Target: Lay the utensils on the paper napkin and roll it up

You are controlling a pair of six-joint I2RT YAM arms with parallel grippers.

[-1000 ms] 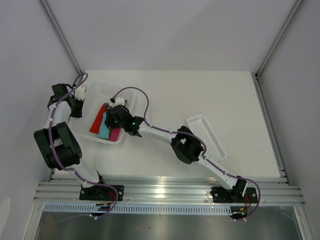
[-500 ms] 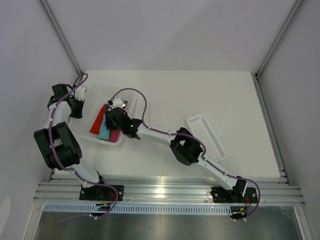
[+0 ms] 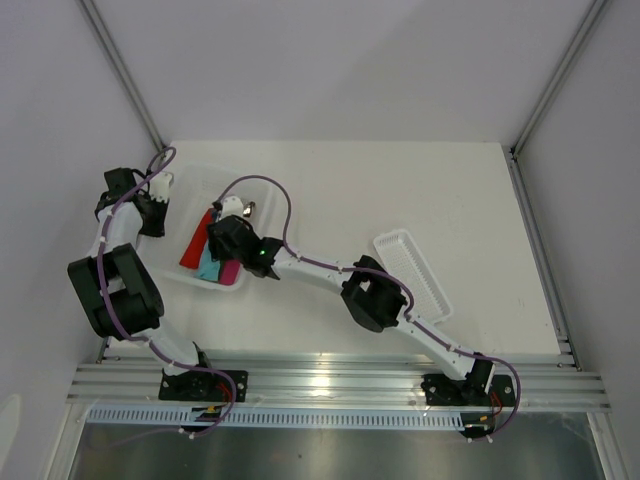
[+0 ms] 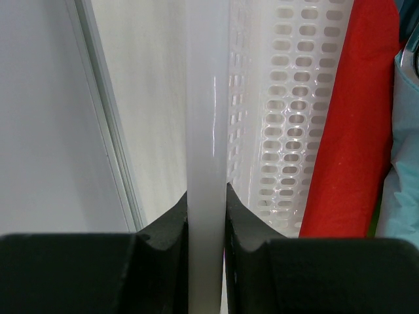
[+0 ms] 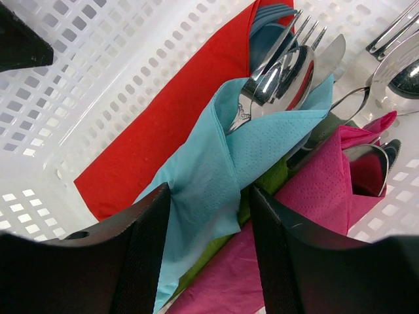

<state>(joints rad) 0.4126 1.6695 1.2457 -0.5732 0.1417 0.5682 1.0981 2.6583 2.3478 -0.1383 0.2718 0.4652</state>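
The teal paper napkin is rolled around the utensils, whose spoon and fork tips poke out of its top. It lies in the white perforated basket on top of other rolls, and shows in the top view. My right gripper hangs low over the basket, jaws apart on either side of the teal roll's lower end, with a gap on the right side. It shows in the top view. My left gripper is shut on the basket's rim at the basket's left side.
A red roll, a green roll and a pink roll lie under and beside the teal one. More silver cutlery lies at the basket's far end. A flat white tray sits right of centre.
My right gripper has moved a little left and towards the near edge over the basket. The left arm has not moved.
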